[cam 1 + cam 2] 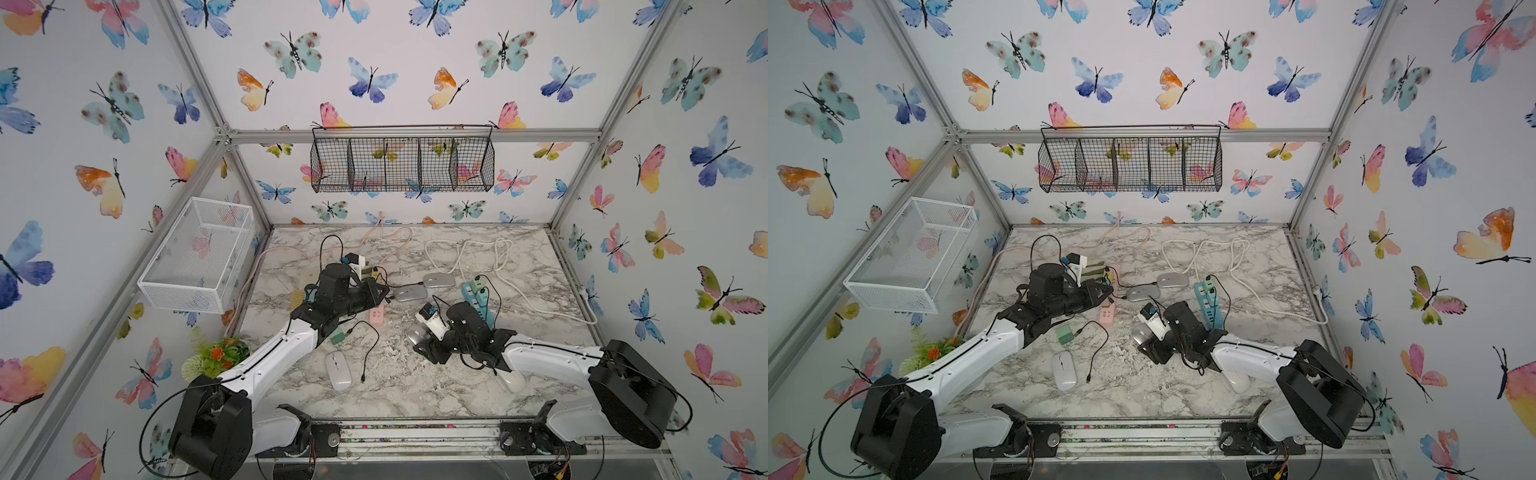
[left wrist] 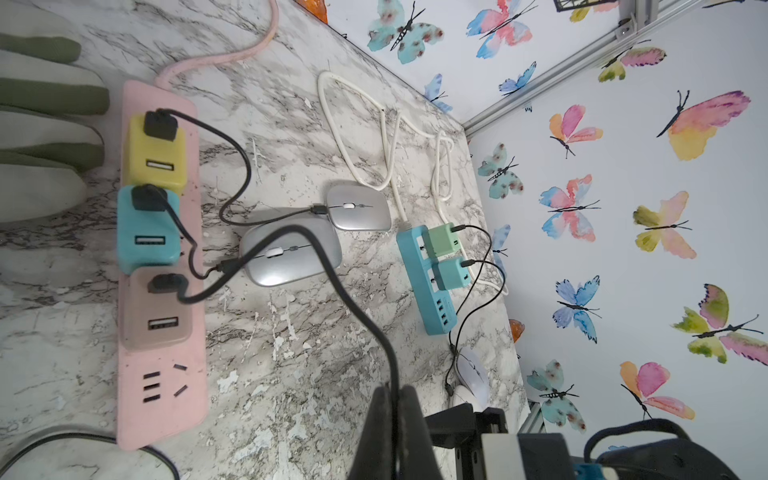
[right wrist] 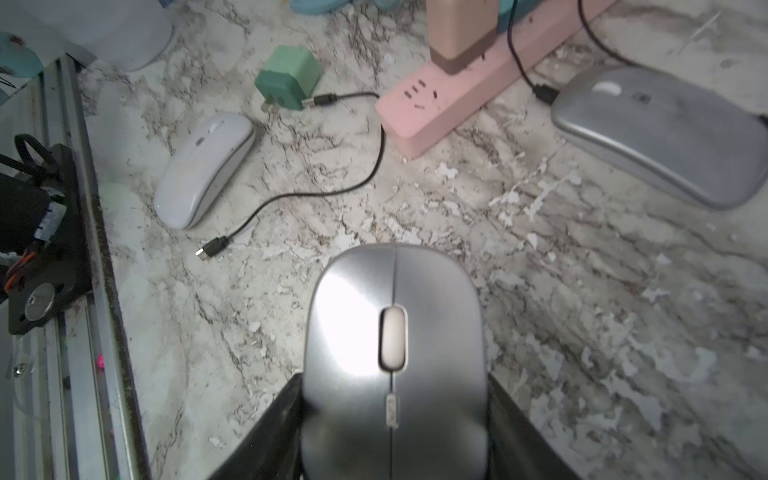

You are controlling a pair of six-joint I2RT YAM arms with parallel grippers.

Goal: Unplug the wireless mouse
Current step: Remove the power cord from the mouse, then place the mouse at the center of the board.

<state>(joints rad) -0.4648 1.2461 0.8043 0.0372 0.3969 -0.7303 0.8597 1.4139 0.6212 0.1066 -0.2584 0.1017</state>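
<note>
In both top views the left gripper [image 1: 385, 291] hangs over the marble table [image 1: 519, 365], just beside the pink power strip [image 1: 377, 313], while the right gripper [image 1: 417, 340] sits near the table's middle at the grey mouse [image 1: 413, 332]. The left wrist view shows that gripper's fingers [image 2: 376, 419] pressed together on a black cable [image 2: 332, 270] — it runs back to a tan adapter [image 2: 156, 307] plugged into the strip. In the right wrist view the mouse is clamped between the right gripper's fingers [image 3: 274, 428], one on each flank, its nose toward the strip — it is lifted off the table.
</note>
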